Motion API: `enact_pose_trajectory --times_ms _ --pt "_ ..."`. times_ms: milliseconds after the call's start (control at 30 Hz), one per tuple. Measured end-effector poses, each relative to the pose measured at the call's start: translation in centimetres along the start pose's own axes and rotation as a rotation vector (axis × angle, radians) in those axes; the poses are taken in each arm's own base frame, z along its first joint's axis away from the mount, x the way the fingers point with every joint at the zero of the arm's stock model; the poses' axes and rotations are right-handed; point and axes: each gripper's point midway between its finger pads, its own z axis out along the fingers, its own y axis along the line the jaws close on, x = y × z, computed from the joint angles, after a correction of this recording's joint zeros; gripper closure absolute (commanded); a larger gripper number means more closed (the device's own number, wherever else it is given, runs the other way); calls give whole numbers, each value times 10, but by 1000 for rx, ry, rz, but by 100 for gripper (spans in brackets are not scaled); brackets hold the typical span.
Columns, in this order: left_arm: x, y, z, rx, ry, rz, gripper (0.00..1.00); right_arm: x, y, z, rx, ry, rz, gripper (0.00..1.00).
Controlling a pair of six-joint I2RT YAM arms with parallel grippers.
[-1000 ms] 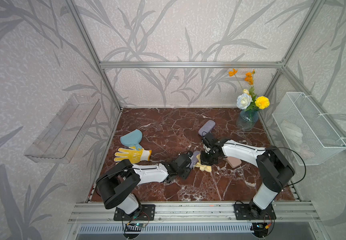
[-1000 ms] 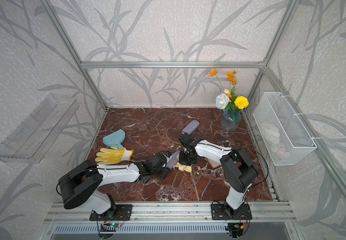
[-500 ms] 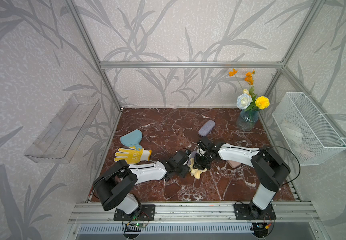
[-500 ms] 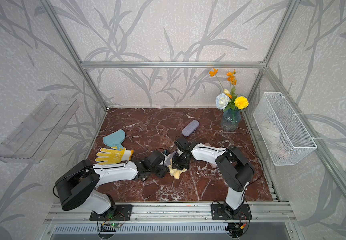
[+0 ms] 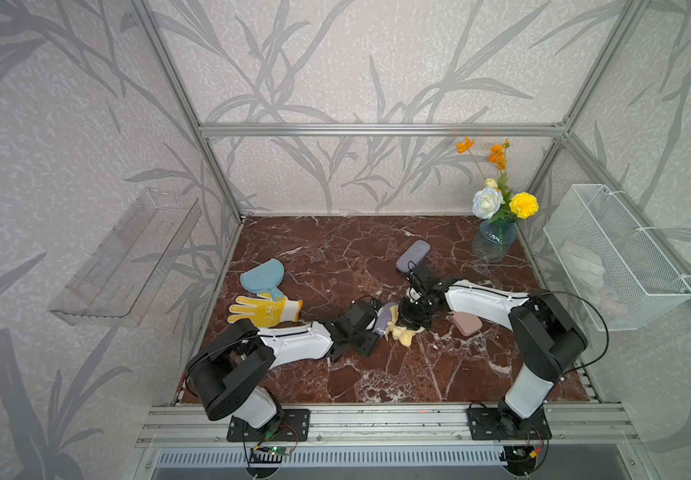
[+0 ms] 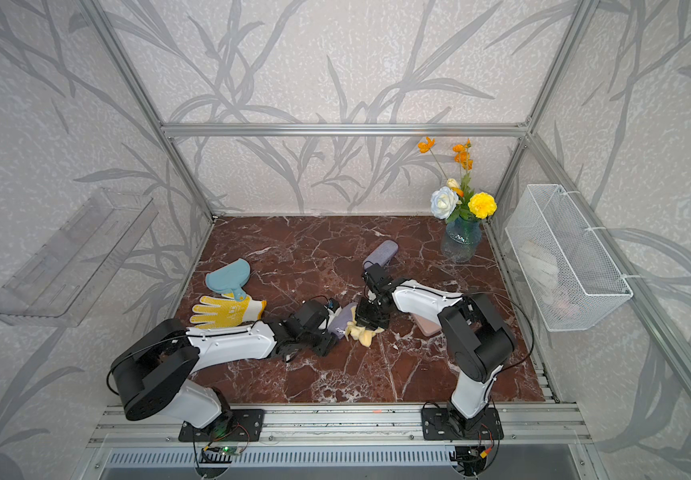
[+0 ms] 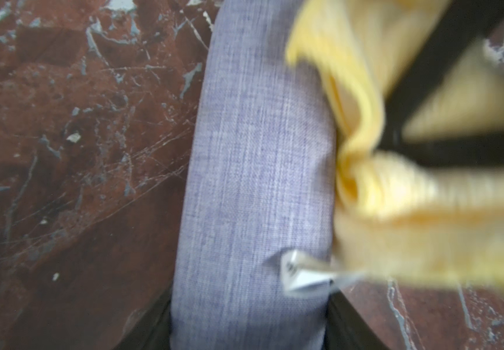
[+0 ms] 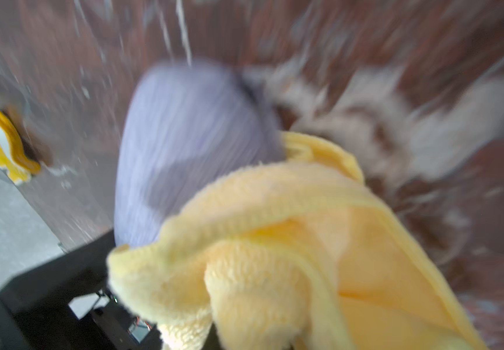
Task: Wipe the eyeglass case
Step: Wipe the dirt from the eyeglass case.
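Observation:
In both top views my left gripper is shut on a lavender fabric eyeglass case low over the marble floor. The left wrist view shows the eyeglass case running lengthwise between the dark fingers. My right gripper is shut on a yellow cloth, and the bunched cloth presses against the case's side. In the right wrist view the cloth hides the jaws and covers the near end of the case.
A second lavender case lies behind the right arm and a pink case beside it. A yellow glove and a blue dustpan lie at the left. A flower vase stands back right, near a wire basket.
My right gripper slid the yellow cloth along the case toward the front left, then back toward the rear right. The left gripper kept its hold with little movement.

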Motion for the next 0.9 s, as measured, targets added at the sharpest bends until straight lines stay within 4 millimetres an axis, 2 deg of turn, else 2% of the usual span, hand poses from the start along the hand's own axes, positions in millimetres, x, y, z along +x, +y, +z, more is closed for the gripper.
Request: enact_pose_trajectory --times_ms 100,167,233,333,367,500,567,633,767,833,900 --pt "1 -3 0 16 4 8 96 19 10 7 -13 45 -36 100" --pt "0 -2 0 18 2 8 96 16 10 6 -18 49 -26 100" --pt "-2 -1 0 15 -4 4 97 5 10 4 -22 47 -2 100" --pt "-5 4 0 -2 -17 -9 97 -27 3 -7 -9 1 42 100" --pt "-5 6 0 -7 -21 -10 97 -43 -3 -14 8 -36 56 100" --pt "-1 0 1 13 -18 11 98 -107 -15 -56 74 -239 31 100" --pt "1 -4 1 24 -20 27 98 -124 -10 -76 99 -320 -28 100" --pt "2 -6 2 28 -26 38 98 -119 -3 -89 129 -354 -102 100" --pt "2 -5 2 16 -47 50 97 -77 19 -99 143 -334 -237 100" --pt "3 -5 1 9 -55 60 97 -56 30 -91 120 -296 -273 100" --pt "5 -3 -1 -2 -66 70 97 -34 37 -72 95 -231 -285 100"
